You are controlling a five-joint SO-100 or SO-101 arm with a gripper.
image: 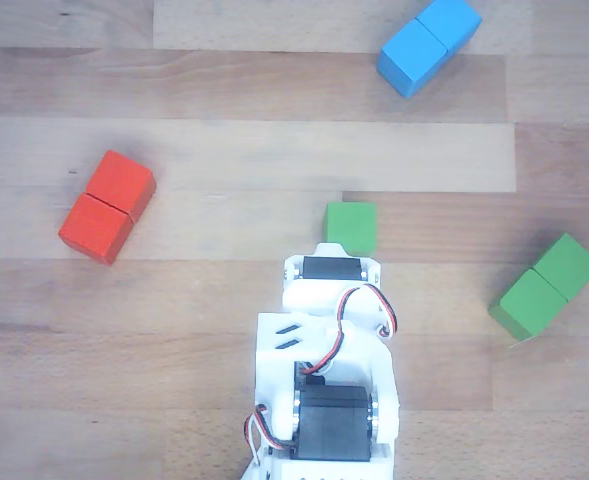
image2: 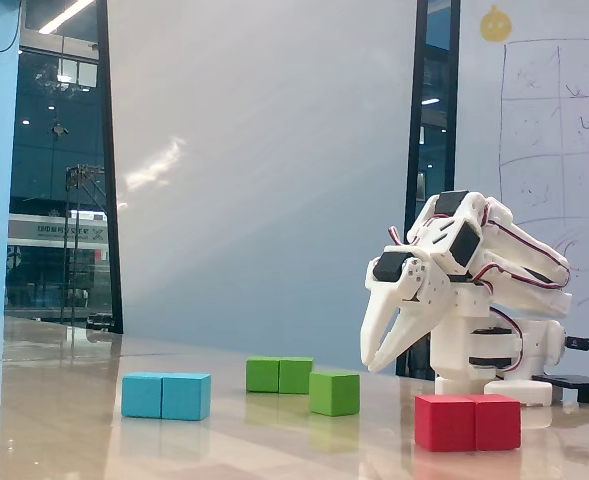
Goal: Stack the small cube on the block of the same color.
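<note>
The tool (image2: 372, 362) hung above the desk (image2: 94, 420) in the fixed view, its two white fingers pointing down and to the left with their tips together, nothing held between them. In the other view the fingers were hidden under the white arm (image: 326, 380), which reached in from the bottom edge, so their spread could not be read there.

The small cube (image: 351, 227) sat on the desk just beyond the arm's front end in the other view, near the middle of the desk; in the fixed view the small cube (image2: 334, 392) stood just left of and below the fingertips, not touched by them.

The green block (image: 545, 286) lay well to the right of the cube in the other view, close to the right edge, turned at an angle. In the fixed view it (image2: 279, 375) showed behind the cube.

The red block (image: 107, 206) lay toward the left edge, and the blue block (image: 429, 44) lay near the top edge, right of centre, both at an angle.
</note>
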